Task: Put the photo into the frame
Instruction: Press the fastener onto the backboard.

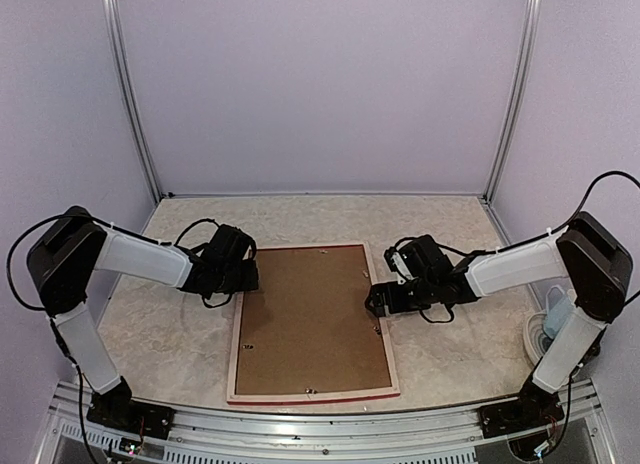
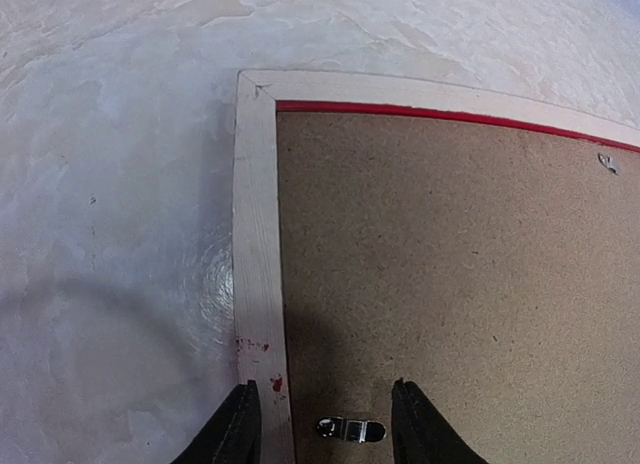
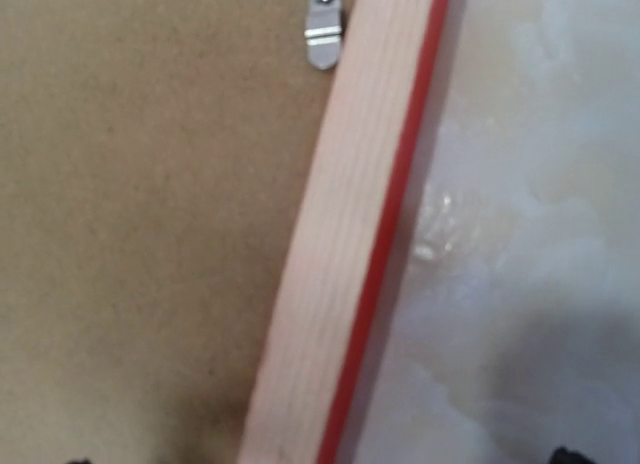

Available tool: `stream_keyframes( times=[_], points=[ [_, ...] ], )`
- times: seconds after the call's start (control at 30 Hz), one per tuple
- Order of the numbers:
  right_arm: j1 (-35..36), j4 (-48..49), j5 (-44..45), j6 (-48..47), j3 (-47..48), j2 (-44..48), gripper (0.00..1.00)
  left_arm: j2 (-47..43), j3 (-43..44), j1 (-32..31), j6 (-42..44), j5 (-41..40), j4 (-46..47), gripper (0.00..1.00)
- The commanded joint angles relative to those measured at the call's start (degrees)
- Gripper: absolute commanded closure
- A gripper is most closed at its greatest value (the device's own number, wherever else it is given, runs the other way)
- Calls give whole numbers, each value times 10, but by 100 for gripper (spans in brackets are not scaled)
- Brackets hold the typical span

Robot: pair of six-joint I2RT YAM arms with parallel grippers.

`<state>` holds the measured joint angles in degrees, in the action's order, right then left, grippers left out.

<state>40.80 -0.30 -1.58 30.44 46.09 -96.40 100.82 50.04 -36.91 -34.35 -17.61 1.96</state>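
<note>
Frame (image 2: 258,234) back-up, long axis away from the arms, perhaps slightly skewed.

Frame (image 1: 312,395) flat on table (image 1: 450,224), backing board (image 1: 310,319) in it, left hand (image 1: 248,276) over left edge, right hand (image 1: 378,302) over right edge

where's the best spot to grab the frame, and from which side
The pale wood left rail of the frame, from its outer side. It lies flat, back up, with the backing board filling the middle, so probably only that narrow edge can be pinched.
</note>
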Motion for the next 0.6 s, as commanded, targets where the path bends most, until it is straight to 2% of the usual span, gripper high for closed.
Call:
stream_keyframes(
  times=[0.0,0.1,0.3,0.57],
  points=[
    [-5,18,-7,-6,-10,24,1,20,3,-7,-6,12,-18,56],
    [-5,19,-8,-5,-12,27,1,23,10,-10,-7,5,-42,56],
    [-5,22,-13,-3,-9,27,1,7,32,1,0,-65,-50,54],
    [-5,16,-18,-3,-4,26,1,37,120,44,33,-68,-76,53]
  ],
)
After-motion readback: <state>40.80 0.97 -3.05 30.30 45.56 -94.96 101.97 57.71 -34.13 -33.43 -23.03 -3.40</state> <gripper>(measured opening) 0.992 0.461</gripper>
